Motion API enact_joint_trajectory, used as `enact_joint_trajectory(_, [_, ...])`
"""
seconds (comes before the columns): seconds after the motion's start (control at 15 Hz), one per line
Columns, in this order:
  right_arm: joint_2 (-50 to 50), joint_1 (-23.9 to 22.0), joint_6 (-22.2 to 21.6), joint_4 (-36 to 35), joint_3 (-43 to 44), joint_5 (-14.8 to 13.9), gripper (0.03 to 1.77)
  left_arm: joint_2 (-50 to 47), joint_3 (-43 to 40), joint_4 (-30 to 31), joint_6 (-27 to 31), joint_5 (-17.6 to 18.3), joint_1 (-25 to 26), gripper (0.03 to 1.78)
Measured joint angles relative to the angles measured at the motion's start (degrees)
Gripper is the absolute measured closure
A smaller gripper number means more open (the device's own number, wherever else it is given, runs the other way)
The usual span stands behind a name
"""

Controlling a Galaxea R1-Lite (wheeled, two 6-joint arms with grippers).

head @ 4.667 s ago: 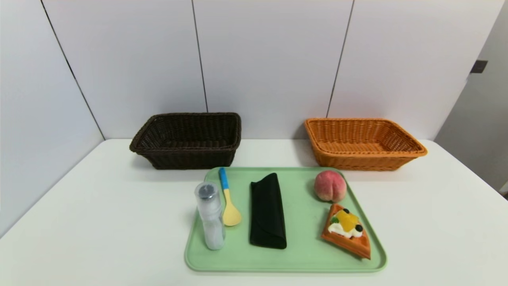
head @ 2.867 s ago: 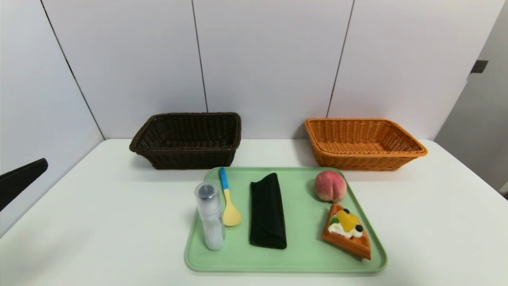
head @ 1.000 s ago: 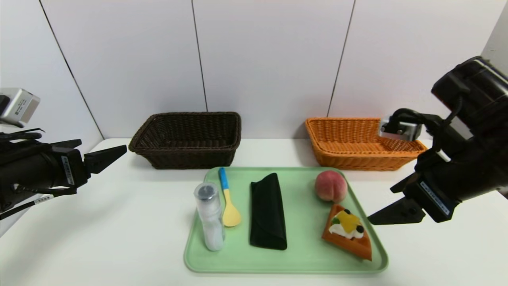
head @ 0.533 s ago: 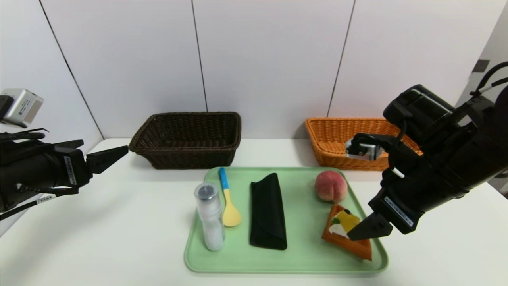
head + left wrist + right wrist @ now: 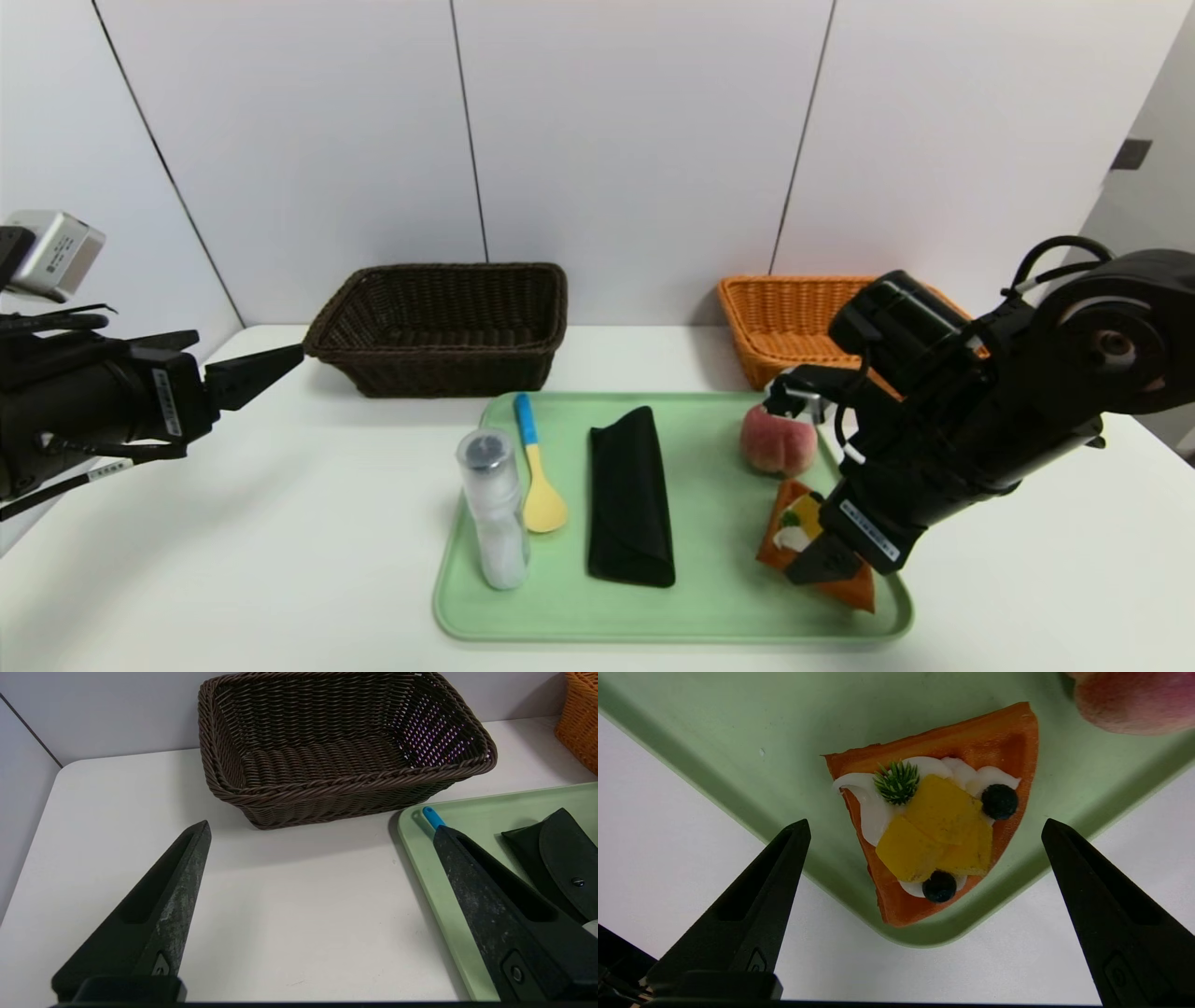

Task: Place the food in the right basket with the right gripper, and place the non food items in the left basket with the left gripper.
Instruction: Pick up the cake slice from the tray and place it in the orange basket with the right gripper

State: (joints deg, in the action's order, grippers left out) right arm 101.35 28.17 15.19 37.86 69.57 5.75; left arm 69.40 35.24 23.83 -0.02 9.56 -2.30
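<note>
On the green tray (image 5: 560, 597) lie a peach (image 5: 777, 446), a waffle slice (image 5: 782, 539) with fruit and cream, a black pouch (image 5: 627, 495), a yellow spoon (image 5: 540, 490) with a blue handle and a clear bottle (image 5: 493, 509). My right gripper (image 5: 822, 553) hangs open just above the waffle slice (image 5: 1004, 742), one finger on either side, touching nothing. My left gripper (image 5: 246, 342) is open and empty above the table's left side, short of the dark brown left basket (image 5: 439, 327). The orange right basket (image 5: 784, 317) stands behind the right arm, partly hidden.
Both baskets stand against the back wall. The tray's near right corner (image 5: 924, 938) lies between the right gripper's fingers, with bare white table beyond it. In the left wrist view the brown basket (image 5: 336, 742) is ahead and the tray's edge (image 5: 467, 807) is to one side.
Both arms have come into view. Over the last second the right gripper swung in from the right and dropped over the waffle slice. The left gripper has risen and moved in from the left.
</note>
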Motion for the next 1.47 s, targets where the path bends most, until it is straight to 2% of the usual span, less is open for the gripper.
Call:
enact_joint_trajectory(0.33, [1.6, 0.4, 0.0, -0.2, -1.3, -0.1, 0.09, -0.1, 0.3, 0.0, -0.1, 0.8, -0.2, 0.12])
enact_joint_trajectory(0.6, [2.6, 0.5, 0.0, -4.7, -2.5, -0.2, 0.09, -0.1, 0.2, 0.0, 0.0, 1.0, -0.3, 0.12])
enact_joint_trajectory(0.8, [3.2, 0.7, 0.0, -4.9, -2.8, -0.2, 0.09, -0.1, 0.2, 0.0, -0.1, 1.0, -0.2, 0.12])
enact_joint_trajectory(1.07, [3.4, 1.1, -0.1, -4.8, -2.7, -0.6, 0.66, 0.0, 0.3, 0.0, -0.1, 1.0, -0.3, 0.12])
enact_joint_trajectory(1.2, [3.3, 1.1, -0.1, -4.7, -2.7, -0.8, 0.78, 0.0, 0.3, 0.0, -0.1, 1.0, -0.3, 0.12])
enact_joint_trajectory(1.47, [2.8, 1.3, 0.0, -4.7, -2.7, -0.8, 0.89, 0.3, 0.3, 0.0, -0.3, 1.0, -0.2, 0.12])
